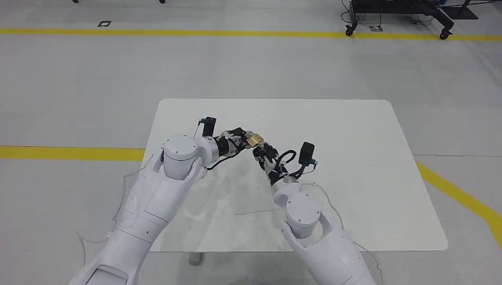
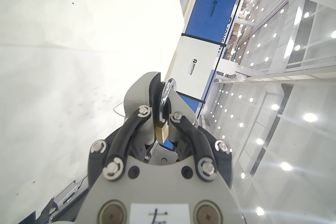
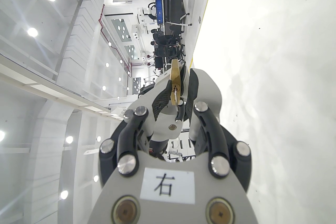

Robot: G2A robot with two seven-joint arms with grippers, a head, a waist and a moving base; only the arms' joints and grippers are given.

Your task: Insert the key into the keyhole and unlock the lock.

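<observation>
While the left fingers (image 2: 141, 93) pinch the lock (image 2: 162, 131) by its shackle (image 2: 168, 89), the right fingers (image 3: 207, 88) are part open around the key (image 3: 179, 105), which is in the keyhole (image 3: 175, 88).

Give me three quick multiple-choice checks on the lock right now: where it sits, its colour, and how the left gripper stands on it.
1. Where is the padlock relative to the table?
A) lying flat on it
B) underneath it
C) held above it by the left gripper

2. What colour is the padlock's body?
A) brass
B) red
C) black

3. The left gripper is:
A) open and empty
B) shut on the padlock
C) open, with the padlock beside it

Answers:
1 C: the top view shows it raised off the surface where the two arms meet.
2 A: both wrist views show a brass body, with a silver shackle.
3 B: the left wrist view shows it clamped on the padlock.
</observation>
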